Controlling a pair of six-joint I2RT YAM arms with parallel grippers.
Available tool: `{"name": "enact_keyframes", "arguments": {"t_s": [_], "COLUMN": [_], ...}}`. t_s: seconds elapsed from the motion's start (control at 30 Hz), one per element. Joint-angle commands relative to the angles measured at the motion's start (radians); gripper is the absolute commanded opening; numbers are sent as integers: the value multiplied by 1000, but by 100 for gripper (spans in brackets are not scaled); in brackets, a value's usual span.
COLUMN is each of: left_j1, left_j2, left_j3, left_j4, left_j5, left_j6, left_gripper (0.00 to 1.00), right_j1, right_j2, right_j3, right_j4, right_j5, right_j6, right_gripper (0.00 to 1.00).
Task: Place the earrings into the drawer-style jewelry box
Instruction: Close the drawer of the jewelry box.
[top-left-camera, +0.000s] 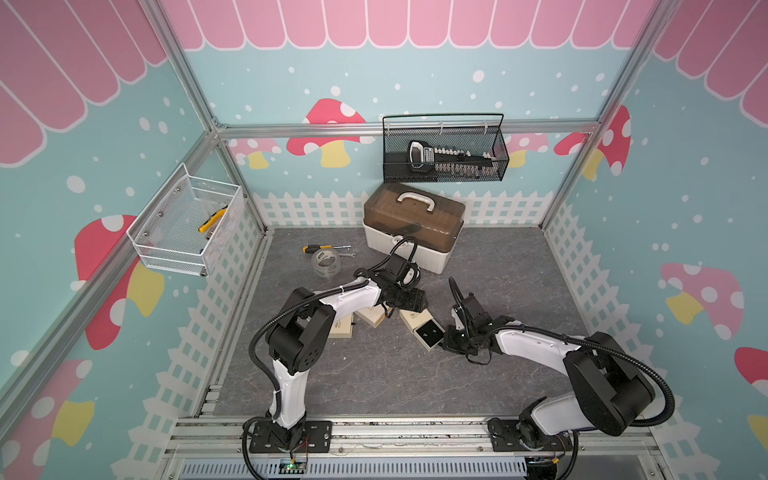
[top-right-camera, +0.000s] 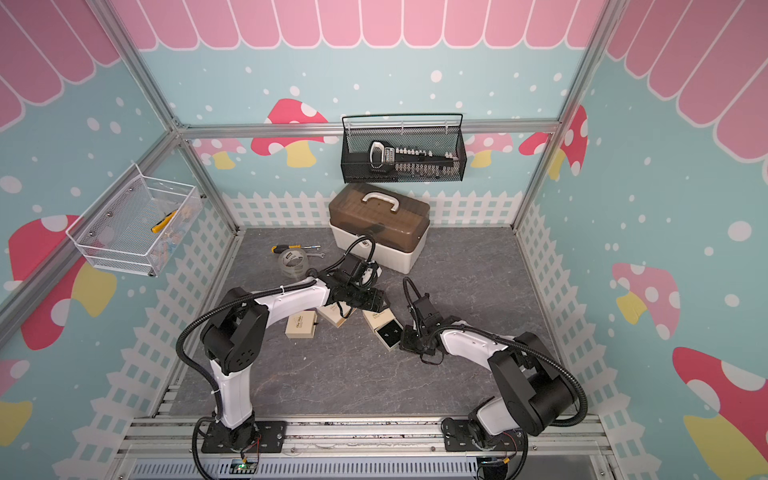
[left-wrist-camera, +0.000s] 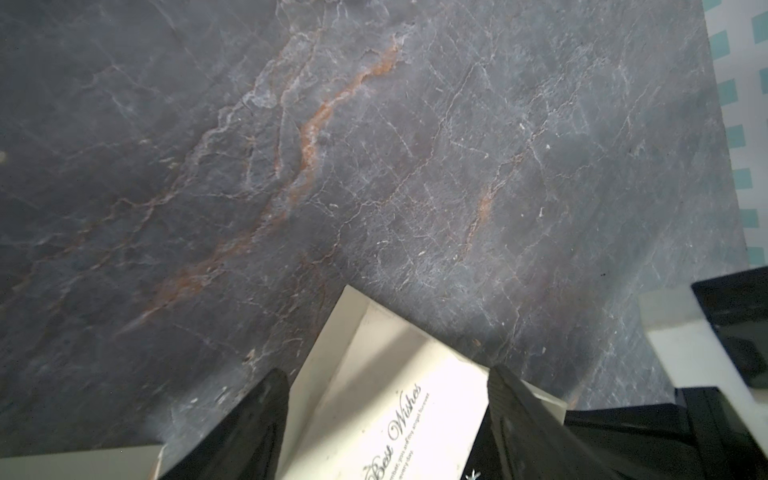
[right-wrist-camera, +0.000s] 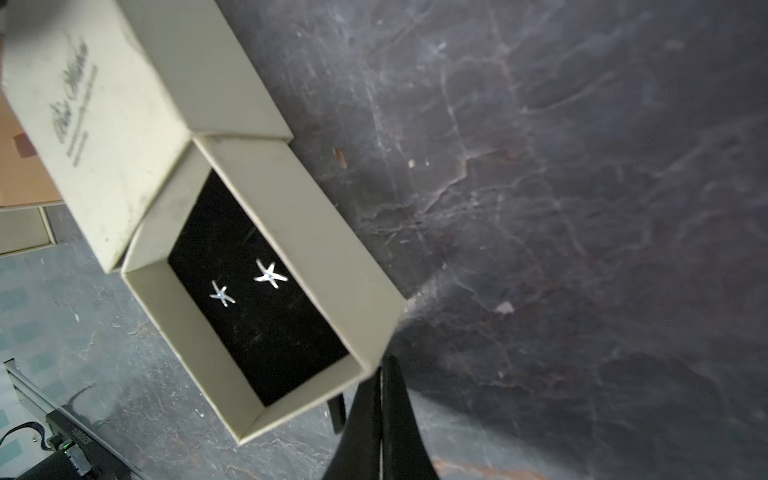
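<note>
A: Looking at the grey marble table (right-wrist-camera: 582, 208), where is the cream cardboard drawer-style jewelry box (right-wrist-camera: 104, 104)?
B: Its drawer (right-wrist-camera: 316, 232) is slid out. The left hand (left-wrist-camera: 386, 372) stands wide around the sleeve (left-wrist-camera: 374, 332); the right hand (right-wrist-camera: 380, 374) is closed beside the drawer. Two silver star-shaped earrings (right-wrist-camera: 270, 275) lie inside on the black lining (right-wrist-camera: 282, 345).

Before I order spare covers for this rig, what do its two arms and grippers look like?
Both the left arm and right arm have glossy white link shells with black joint housings, on black base plates. A black corrugated cable conduit loops along each. The left gripper and right gripper have tapered matte black fingers. No markings are legible.
</note>
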Motion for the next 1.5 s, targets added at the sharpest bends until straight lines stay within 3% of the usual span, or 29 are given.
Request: {"name": "enact_keyframes", "arguments": {"t_s": [0.0, 0.4, 0.7, 1.2, 1.37, 1.47], "left_j1": [-4, -29, -48, -74, -77, -76], "left_j2": [11, -47, -55, -86, -122, -163], "left_j3": [-18, -98, -140, -181, -200, -198], "left_j4": [-19, 8, 82, 109, 106, 83], "left_j5": [32, 31, 131, 136, 60, -22], "left_j6": [12, -35, -26, -42, -57, -65], "left_gripper": [76, 76, 74, 74, 75, 79], "right_j1": [7, 7, 7, 7, 6, 6], "right_j2": [24, 36, 69, 98, 73, 27], "right_j3": [24, 29, 48, 50, 38, 34], "right_j4": [51, 88, 187, 266, 219, 126], "right_j5": [-23, -29, -55, -70, -34, 37], "right_j6": [33, 40, 0, 5, -2, -30], "right_gripper": [0, 0, 0, 0, 1, 9]}}
